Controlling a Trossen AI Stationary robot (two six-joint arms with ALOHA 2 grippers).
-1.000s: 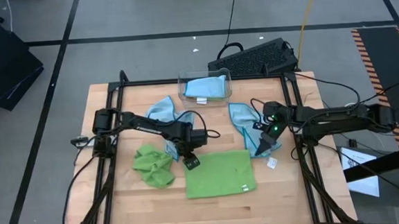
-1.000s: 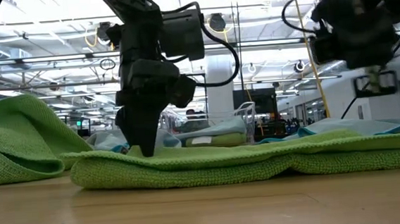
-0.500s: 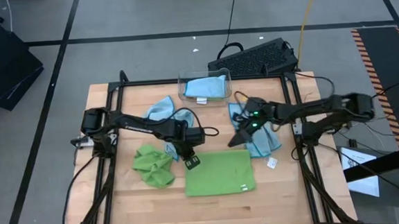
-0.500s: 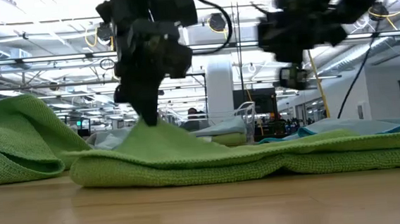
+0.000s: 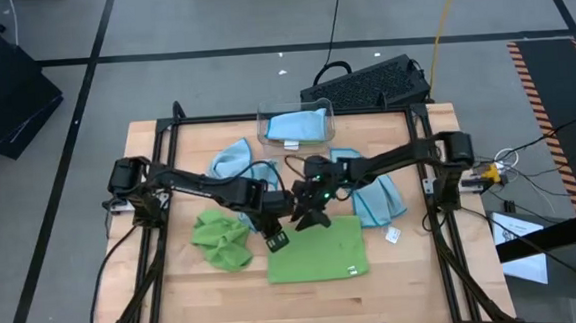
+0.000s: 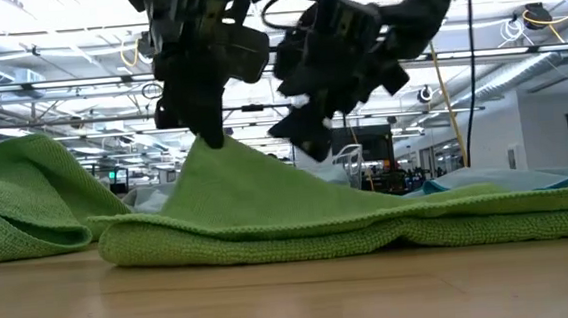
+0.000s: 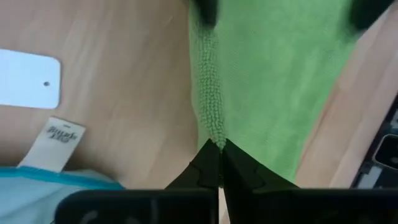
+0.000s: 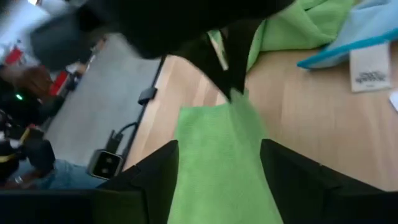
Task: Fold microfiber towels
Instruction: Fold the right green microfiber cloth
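The left end effector [image 5: 269,226] sits near the centre of the wooden surface [image 5: 156,290], its fingers pressed together on the upper-left corner of the flat lime green towel [image 5: 318,250]; from table height that corner is drawn up into a peak under the pinch [image 6: 207,139], and the left wrist view shows the green edge caught right between the dark fingertips [image 7: 214,163]. The right end effector [image 5: 311,217] hangs just beside it, toward 3 o'clock, above the same towel's far edge; its fingers [image 8: 155,180] stand spread apart with green cloth showing in the gap, and they seem to hold nothing, though contact with the cloth is hard to judge. The flat towel lies at about 6 o'clock from the surface's centre. A crumpled green towel [image 5: 222,239] rests at 9 o'clock of it, close by. A light blue towel [image 5: 234,161] lies bunched at about 11 o'clock under the left arm, another blue towel [image 5: 375,196] spreads at 3 o'clock, and a folded blue one sits in the clear bin [image 5: 296,127] at 12 o'clock.
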